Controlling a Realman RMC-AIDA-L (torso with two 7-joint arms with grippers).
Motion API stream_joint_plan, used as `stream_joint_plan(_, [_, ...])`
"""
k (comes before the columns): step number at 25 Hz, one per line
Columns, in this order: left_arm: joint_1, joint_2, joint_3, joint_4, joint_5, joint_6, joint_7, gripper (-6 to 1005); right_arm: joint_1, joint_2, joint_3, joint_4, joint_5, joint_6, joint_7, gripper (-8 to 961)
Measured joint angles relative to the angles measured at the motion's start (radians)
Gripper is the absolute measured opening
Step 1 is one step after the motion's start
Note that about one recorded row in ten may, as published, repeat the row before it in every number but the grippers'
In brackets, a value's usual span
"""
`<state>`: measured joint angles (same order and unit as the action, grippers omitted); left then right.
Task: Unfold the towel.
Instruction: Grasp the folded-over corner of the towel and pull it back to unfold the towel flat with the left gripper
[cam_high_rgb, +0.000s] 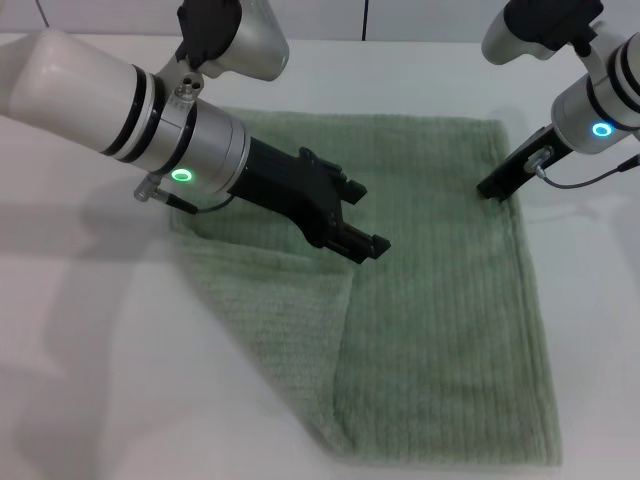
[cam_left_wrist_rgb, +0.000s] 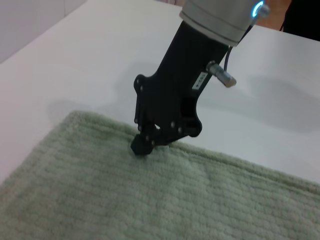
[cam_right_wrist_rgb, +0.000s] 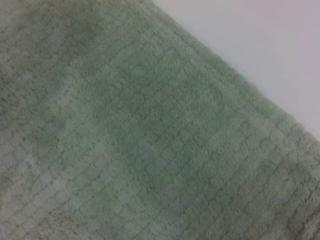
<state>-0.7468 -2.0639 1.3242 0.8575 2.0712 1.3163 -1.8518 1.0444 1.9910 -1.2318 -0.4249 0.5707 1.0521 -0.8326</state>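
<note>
The pale sage-green towel (cam_high_rgb: 440, 300) lies on the white table (cam_high_rgb: 90, 380). A lighter flap (cam_high_rgb: 290, 330) at its near left side is folded over onto it. My left gripper (cam_high_rgb: 362, 217) hovers open and empty over the towel's middle, just beyond the flap. My right gripper (cam_high_rgb: 490, 188) is at the towel's far right edge. In the left wrist view its fingers come to one tip (cam_left_wrist_rgb: 142, 145) pressing down on the towel (cam_left_wrist_rgb: 150, 200) just inside the hem. The right wrist view shows only towel (cam_right_wrist_rgb: 150, 125) and a strip of table.
Bare white table surrounds the towel on the left, the right (cam_high_rgb: 590, 300) and beyond its far edge. A wall runs along the back of the table. A cable (cam_high_rgb: 590, 178) hangs by the right wrist.
</note>
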Motion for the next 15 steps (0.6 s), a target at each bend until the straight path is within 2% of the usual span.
stream_joint_plan(8, [-0.028,-0.002,0.015,-0.080,0.010,-0.025,-0.004,803,0.000,0.000,0.000,0.000,0.000,-0.002,0.003,-1])
stream_joint_plan(15, [-0.034,-0.004,0.051,-0.105,0.014,-0.051,-0.023,802,0.000,0.002,0.000,0.000,0.000,-0.003,0.004,-1])
